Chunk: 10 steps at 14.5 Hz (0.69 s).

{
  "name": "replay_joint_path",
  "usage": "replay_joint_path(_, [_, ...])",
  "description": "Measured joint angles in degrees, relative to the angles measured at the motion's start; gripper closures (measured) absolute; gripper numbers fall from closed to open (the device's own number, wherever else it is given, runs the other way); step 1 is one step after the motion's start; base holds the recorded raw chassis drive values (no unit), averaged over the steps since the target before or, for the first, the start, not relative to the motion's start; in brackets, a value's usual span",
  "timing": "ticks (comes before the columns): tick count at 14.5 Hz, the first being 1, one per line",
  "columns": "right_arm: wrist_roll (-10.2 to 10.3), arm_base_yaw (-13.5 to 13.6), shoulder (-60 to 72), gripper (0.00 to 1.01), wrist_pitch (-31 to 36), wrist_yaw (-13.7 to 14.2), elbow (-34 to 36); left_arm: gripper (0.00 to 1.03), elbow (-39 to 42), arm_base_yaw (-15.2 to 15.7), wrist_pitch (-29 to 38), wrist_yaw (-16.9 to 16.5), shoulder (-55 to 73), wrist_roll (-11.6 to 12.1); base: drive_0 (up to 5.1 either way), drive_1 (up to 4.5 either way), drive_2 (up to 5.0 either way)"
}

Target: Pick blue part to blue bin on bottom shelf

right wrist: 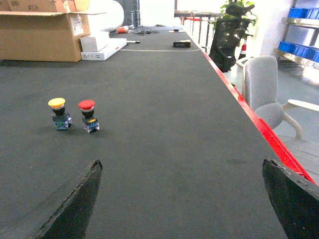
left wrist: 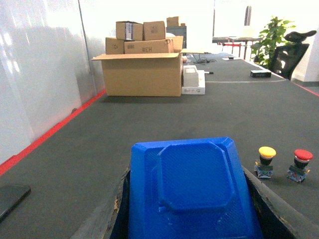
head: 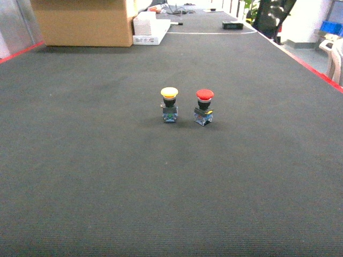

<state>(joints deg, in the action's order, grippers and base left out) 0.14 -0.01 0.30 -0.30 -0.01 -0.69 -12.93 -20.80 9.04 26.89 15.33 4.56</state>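
The blue part, a flat-topped blue plastic piece with an octagonal raised face, fills the bottom of the left wrist view. My left gripper is shut on it, a dark finger showing at each side. My right gripper stands open over bare dark carpet, nothing between its fingers. Neither gripper shows in the head view. Blue bins sit on a steel rack at the far right of the right wrist view. The bottom shelf is in view.
Two push buttons stand side by side on the carpet, one yellow-capped and one red-capped. Cardboard boxes and a white box lie at the far left. A grey chair stands beyond the red edge line.
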Motion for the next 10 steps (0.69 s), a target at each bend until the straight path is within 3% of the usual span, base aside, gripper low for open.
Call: replay_joint_path(10, [0.0,0.0,0.0,0.03,0.0,0.0,0.0,0.58,0.0,0.0,0.0,-0.02,0.0,0.0,0.0,0.0,0.0])
